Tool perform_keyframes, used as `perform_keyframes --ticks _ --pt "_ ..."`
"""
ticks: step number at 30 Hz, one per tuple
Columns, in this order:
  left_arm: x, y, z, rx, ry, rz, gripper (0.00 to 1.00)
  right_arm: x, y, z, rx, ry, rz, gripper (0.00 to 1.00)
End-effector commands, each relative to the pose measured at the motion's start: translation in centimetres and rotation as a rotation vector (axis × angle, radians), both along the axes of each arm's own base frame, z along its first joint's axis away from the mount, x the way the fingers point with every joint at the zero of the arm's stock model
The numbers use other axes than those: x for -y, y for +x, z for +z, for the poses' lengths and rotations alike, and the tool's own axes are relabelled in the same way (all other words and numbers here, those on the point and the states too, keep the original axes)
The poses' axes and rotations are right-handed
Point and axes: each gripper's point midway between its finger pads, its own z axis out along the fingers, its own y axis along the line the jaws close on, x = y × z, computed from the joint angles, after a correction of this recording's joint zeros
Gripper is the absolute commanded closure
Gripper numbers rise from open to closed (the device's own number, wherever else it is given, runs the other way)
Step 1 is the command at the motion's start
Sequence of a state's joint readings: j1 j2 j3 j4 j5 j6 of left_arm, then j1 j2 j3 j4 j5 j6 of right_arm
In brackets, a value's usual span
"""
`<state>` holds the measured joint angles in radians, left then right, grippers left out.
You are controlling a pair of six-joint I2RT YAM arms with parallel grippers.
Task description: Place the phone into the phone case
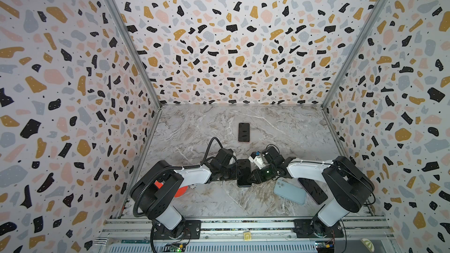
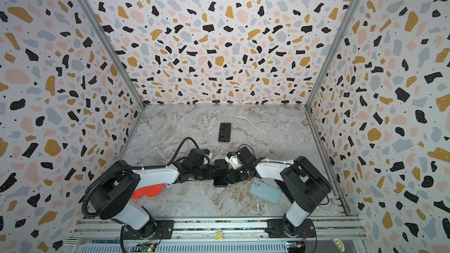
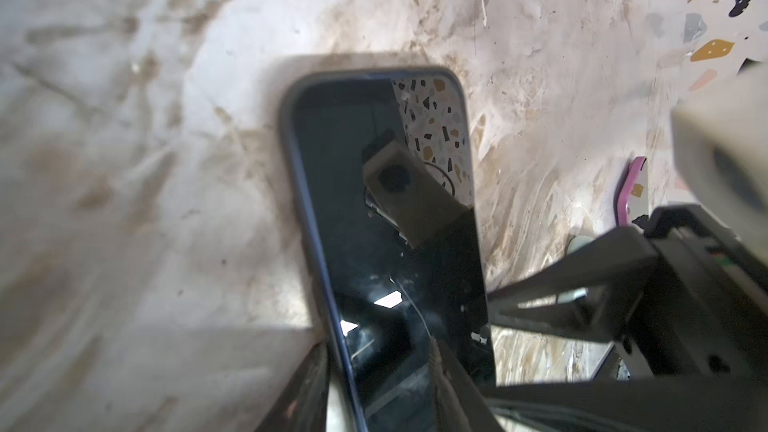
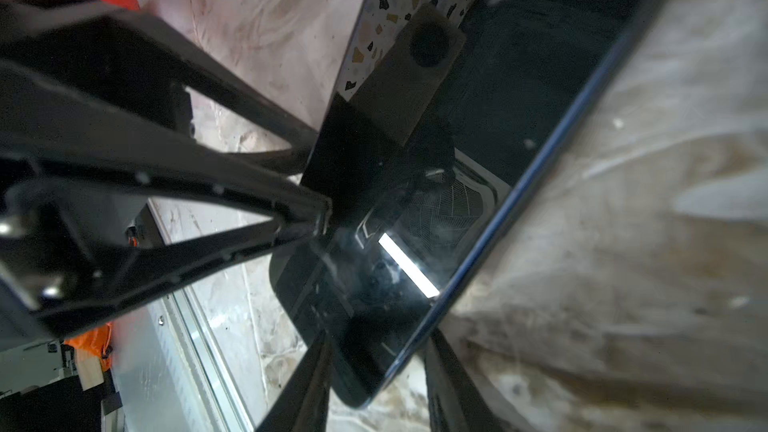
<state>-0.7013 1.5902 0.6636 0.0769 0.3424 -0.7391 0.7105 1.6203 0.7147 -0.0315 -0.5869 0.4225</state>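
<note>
black phone [image 1: 244,172], pale-blue phone [image 1: 289,191] — marble table [image 1: 199,127]

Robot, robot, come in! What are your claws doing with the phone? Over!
Both grippers, left and right, part open at the middle phone on either side. It lies screen-up on the table. Whether the case is fully on: can't tell. Nothing blocking.

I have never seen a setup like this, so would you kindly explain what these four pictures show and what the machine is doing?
Two white-and-black robot arms stand at the near edge of a marble-patterned table. Two pictures look down from overhead; the other two come from cameras on each wrist. The left gripper and right gripper meet at a black glossy phone in the middle, one on each long side; both wrist views show fingers straddling it. Also lying there: another dark phone farther back, a pale blue phone case, a dark slab beside it, and something orange under the left arm.
</note>
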Motion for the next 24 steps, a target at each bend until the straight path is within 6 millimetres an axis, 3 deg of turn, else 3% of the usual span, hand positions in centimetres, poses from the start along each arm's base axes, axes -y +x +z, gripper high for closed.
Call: perform_keyframes --ticks 1,7,17,24 --pt "-1.1 -1.1 -1.2 -0.045 0.065 -0.022 0.6 0.0 -1.1 0.7 -0.029 0.016 -0.006 0.62" --pt "-3.1 -3.4 -0.7 -0.096 0.109 -0.014 0.59 0.3 -0.5 1.5 -0.029 0.005 -0.079 0.62" --pt "-2.5 -4.8 -0.3 -0.145 0.013 -0.015 0.61 0.0 -0.1 1.9 -0.05 0.039 -0.147 0.6" --pt "-2.8 -5.3 -1.3 -0.165 0.029 -0.012 0.7 -0.4 -0.2 1.7 -0.064 0.048 -0.144 0.6"
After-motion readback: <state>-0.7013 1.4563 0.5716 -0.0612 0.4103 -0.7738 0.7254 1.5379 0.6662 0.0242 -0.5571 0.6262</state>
